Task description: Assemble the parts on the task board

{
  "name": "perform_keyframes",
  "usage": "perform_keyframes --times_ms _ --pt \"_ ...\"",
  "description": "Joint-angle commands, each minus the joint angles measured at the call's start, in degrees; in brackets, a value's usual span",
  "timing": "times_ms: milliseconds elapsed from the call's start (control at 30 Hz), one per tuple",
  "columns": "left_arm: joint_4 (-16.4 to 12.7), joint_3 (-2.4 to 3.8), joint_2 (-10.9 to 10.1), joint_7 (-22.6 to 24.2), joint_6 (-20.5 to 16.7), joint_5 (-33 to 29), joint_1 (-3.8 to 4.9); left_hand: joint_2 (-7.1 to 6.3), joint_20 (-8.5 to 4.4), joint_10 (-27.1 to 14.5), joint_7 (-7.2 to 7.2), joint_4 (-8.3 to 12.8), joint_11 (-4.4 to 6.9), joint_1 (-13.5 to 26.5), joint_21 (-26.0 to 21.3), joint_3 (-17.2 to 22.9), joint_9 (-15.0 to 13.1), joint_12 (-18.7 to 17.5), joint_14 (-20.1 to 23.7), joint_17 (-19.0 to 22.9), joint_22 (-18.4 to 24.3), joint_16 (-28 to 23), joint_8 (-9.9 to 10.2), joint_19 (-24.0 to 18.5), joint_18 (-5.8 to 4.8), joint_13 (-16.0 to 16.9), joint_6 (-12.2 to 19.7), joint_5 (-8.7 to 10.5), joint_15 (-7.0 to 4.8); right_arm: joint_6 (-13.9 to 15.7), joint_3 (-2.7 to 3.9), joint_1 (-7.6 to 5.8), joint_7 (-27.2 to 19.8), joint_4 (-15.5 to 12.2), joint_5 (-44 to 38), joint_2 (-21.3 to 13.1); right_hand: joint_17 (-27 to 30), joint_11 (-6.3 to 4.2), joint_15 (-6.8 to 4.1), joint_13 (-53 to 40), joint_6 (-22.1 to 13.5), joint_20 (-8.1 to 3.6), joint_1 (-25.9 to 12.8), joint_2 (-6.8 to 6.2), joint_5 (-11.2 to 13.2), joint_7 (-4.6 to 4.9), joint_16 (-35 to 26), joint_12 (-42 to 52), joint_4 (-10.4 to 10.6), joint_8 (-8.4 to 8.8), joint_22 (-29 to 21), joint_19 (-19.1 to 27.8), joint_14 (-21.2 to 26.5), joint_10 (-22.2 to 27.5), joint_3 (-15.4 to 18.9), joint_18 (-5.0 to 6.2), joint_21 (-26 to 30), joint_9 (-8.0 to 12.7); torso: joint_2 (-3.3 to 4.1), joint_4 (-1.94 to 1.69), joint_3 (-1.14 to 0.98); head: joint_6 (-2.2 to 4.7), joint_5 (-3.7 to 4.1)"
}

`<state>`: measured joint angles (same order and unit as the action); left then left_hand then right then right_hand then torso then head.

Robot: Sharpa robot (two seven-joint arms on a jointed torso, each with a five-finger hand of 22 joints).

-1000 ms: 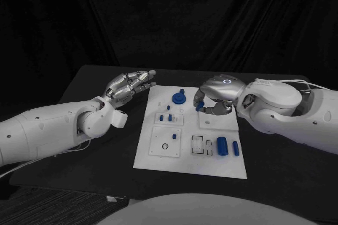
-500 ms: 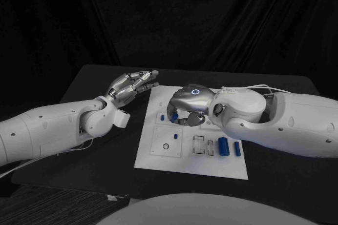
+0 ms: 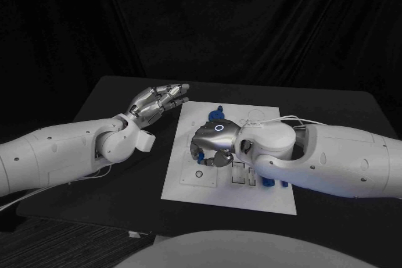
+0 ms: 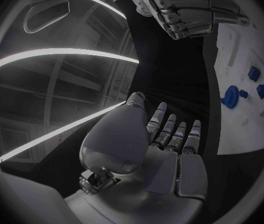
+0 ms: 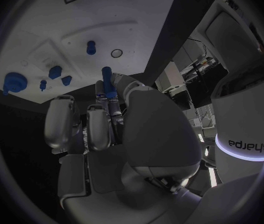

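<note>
The white task board (image 3: 243, 195) lies in the middle of the table. My right hand (image 3: 212, 147) hovers over the board's left middle and pinches a slim blue peg (image 5: 106, 78) between thumb and fingers. Under it I see a blue peg (image 5: 91, 47) standing in the board and a small ring hole (image 5: 116, 53). A round blue knob (image 3: 216, 114) sits at the board's far edge, with small blue pieces (image 5: 55, 72) close by. My left hand (image 3: 159, 103) floats open, fingers spread, just off the board's far left corner, holding nothing.
Two blue cylinders (image 3: 266, 182) lie near the board's right front, partly hidden by my right forearm (image 3: 335, 160). The black table (image 3: 109, 99) extends around the board. My left forearm (image 3: 67, 152) crosses the table's left side.
My right hand has swung from the board's far right to its left middle and come nearer, still pinching the blue peg. The left hand has stayed put.
</note>
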<state>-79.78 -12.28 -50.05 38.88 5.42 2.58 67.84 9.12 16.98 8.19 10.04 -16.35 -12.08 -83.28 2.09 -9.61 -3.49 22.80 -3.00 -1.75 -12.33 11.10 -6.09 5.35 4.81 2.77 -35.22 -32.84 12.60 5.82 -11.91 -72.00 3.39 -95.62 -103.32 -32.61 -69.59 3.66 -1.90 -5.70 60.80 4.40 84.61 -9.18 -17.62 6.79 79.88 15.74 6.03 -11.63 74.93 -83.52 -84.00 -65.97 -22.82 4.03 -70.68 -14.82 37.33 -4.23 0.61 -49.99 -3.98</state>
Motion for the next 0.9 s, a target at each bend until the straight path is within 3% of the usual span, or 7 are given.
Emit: perform_keyframes --times_ms 33,367,900 --pt "-0.1 0.06 0.2 4.0 -0.2 -0.3 -0.07 0.11 -0.13 0.2 2.64 0.1 -0.32 -0.6 -0.4 0.4 0.0 0.3 0.1 0.0 0.3 0.1 -0.2 -0.5 -0.92 0.1 -0.2 -0.35 0.35 -0.8 0.04 0.85 -1.0 0.3 -1.6 0.4 0.0 -0.72 0.46 -0.2 -0.3 0.14 0.2 0.22 -0.3 -0.04 -0.3 0.1 -0.5 0.28 9.8 0.4 -1.5 -1.4 0.0 -0.02 0.1 0.0 -0.06 0.12 0.00 -0.01 -0.15" --pt "-0.2 0.06 0.2 3.9 -0.2 -0.3 -0.07 0.19 -0.13 0.2 2.67 0.1 -0.38 -0.7 -0.5 0.5 0.0 0.3 0.1 0.0 0.4 0.2 -0.2 -0.6 -0.91 0.1 -0.3 -0.42 0.38 0.1 0.04 2.87 -1.4 1.1 -1.9 0.9 -0.1 -0.85 0.38 -0.5 -0.3 0.12 0.4 0.14 -0.3 -0.07 -0.2 0.3 -0.9 0.45 9.8 0.4 -1.5 -2.0 0.0 -0.01 0.0 0.0 0.04 0.08 -0.02 -0.01 -0.07" --pt "-0.2 0.06 0.4 3.8 0.4 -0.3 -0.07 0.35 -0.11 0.2 2.71 0.1 -0.44 -0.8 -0.5 0.6 0.0 0.2 0.2 0.0 0.1 0.2 -0.3 -0.5 -0.87 0.1 -0.2 -0.51 0.42 0.4 0.04 4.30 -1.4 2.0 -1.9 1.6 0.0 -0.96 0.30 -0.6 -0.2 0.08 0.4 0.14 -0.3 -0.10 -0.2 0.5 -1.1 0.54 9.8 0.4 -1.5 -2.4 0.0 -0.02 0.0 0.0 0.01 0.10 0.00 -0.01 -0.25"
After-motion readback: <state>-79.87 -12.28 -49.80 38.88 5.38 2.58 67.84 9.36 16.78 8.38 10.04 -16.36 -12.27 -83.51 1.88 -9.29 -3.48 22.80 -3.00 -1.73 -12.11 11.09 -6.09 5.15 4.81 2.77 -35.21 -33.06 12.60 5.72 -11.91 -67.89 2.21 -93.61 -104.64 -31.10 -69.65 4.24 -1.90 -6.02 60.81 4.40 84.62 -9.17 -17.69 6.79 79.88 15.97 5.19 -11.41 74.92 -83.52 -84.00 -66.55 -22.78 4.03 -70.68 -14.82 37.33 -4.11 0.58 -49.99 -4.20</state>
